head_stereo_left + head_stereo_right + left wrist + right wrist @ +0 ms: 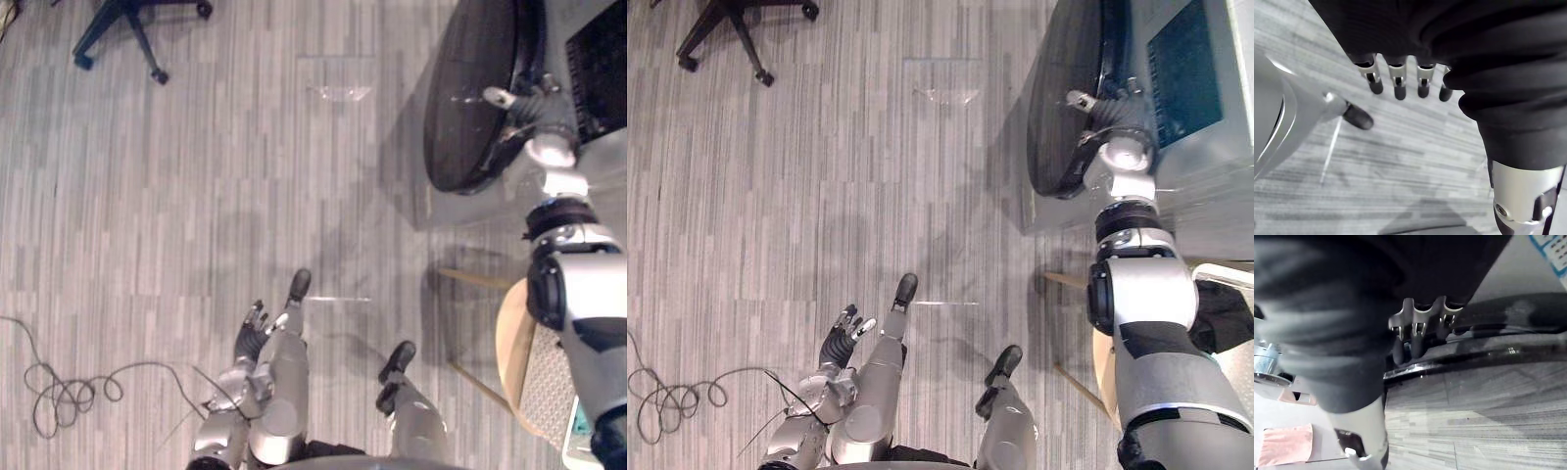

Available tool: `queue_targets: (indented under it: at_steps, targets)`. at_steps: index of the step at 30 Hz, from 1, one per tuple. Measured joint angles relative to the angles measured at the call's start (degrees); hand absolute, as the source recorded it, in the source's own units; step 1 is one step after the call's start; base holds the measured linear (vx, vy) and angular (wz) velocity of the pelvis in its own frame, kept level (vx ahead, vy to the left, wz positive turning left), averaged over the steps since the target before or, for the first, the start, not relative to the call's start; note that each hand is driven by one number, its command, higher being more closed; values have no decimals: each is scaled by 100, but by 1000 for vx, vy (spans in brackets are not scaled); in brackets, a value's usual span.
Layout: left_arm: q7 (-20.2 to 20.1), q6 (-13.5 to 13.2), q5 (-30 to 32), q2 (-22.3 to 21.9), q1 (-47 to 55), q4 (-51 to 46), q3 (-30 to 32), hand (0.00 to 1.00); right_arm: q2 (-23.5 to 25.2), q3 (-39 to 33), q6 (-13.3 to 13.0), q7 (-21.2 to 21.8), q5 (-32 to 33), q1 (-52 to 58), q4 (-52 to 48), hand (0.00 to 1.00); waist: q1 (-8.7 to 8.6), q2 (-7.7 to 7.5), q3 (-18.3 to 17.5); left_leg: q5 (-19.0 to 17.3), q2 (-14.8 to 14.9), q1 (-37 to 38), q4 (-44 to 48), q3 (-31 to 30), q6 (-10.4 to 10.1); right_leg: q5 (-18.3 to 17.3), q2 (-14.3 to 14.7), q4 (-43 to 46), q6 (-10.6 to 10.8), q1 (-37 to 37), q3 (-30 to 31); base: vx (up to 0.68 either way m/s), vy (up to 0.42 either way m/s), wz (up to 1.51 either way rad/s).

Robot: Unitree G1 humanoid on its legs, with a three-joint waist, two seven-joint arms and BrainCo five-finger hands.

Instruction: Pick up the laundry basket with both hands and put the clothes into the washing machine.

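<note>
Laundry basket (547, 384), or what looks like one, a white perforated container, sits at the lower right on a round pale wooden table (508, 338), mostly hidden behind the robot's right arm; neither hand touches it. Beyond the table, at the upper right, stands a grey washing machine (1215, 147) with its large round dark door (1068, 88) not yet swung open. The right hand (1114, 110) is raised to that door, with its fingers (1416, 345) loosely extended in a row and their dark tips resting against the door's glossy rim, not wrapped around it, while one finger stretches across the door's face. The left hand (843, 338) hangs low at the bottom left above the grey plank floor (196, 196), fingers relaxed and slightly spread, holding nothing. In the right wrist view a pink cloth (1283, 445) lies flat on a pale surface, well apart from the hand. At the top left corner the black wheeled base of an office chair (127, 29) stands on the floor, far from both hands.
</note>
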Motion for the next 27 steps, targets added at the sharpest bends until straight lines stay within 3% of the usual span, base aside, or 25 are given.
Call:
queue_targets:
  at_steps: [5,6,9,12,15,20,22,25,26,27]
  targets:
    - [8,4,-9,-2,1,1,-130,0,-140,-12,-40,-63,-97,-277,159,0,37,171,111,104,-42,-271,-11,-180,-17,16,-3,-2,8,-157,-165,-22,9,14]
    - [9,3,-20,-1,-25,1,-197,0,-119,-11,33,-17,-110,-259,234,0,136,190,120,139,-57,-320,-8,-209,7,11,-11,-4,13,-182,-200,51,-15,8]
    - [8,5,-108,-31,-127,-3,-328,0,100,-22,83,67,-98,-178,271,0,162,283,168,144,-117,-412,3,-347,11,-51,-46,11,52,-183,-334,67,-20,21]
    - [13,13,-110,-178,-264,-70,-324,0,759,-135,-180,-112,28,82,-149,0,130,285,167,140,-235,-371,22,-364,1,-271,-213,258,126,-163,-446,83,-1,21]
    - [15,-9,-110,-251,-264,-331,-309,0,948,65,-102,-39,144,296,-647,0,151,288,165,109,-269,-374,38,-429,-33,-442,-293,492,144,-194,-526,12,1,20]
    - [133,12,-106,-380,-271,-452,-119,0,2060,736,16,244,472,1093,-2384,0,205,309,135,62,-292,-287,72,-480,-79,-783,-461,847,152,-83,-760,42,-20,24]
    - [144,28,-94,-454,-401,-539,-56,0,2494,1070,-1,323,579,1846,-3411,0,295,263,82,60,-296,-191,138,-297,-78,-803,-487,817,148,-1,-770,15,-5,2]
    - [174,32,111,-426,-717,-562,40,0,2737,1365,-143,331,576,2906,-4373,0,219,117,-124,56,-276,-183,238,-64,-73,-777,-455,712,117,7,-646,-22,11,-28]
    - [255,29,337,-291,-927,-498,237,0,2819,1551,-252,411,598,3769,-4785,0,-14,-64,-293,48,-216,-92,276,142,-62,-654,-365,602,66,-7,-407,-37,-4,-61]
    - [268,29,398,-211,-1015,-417,304,0,2808,1608,-284,465,626,4080,-4891,0,-84,-131,-366,32,-177,-75,287,248,-39,-583,-329,544,56,-40,-304,-65,7,-84]
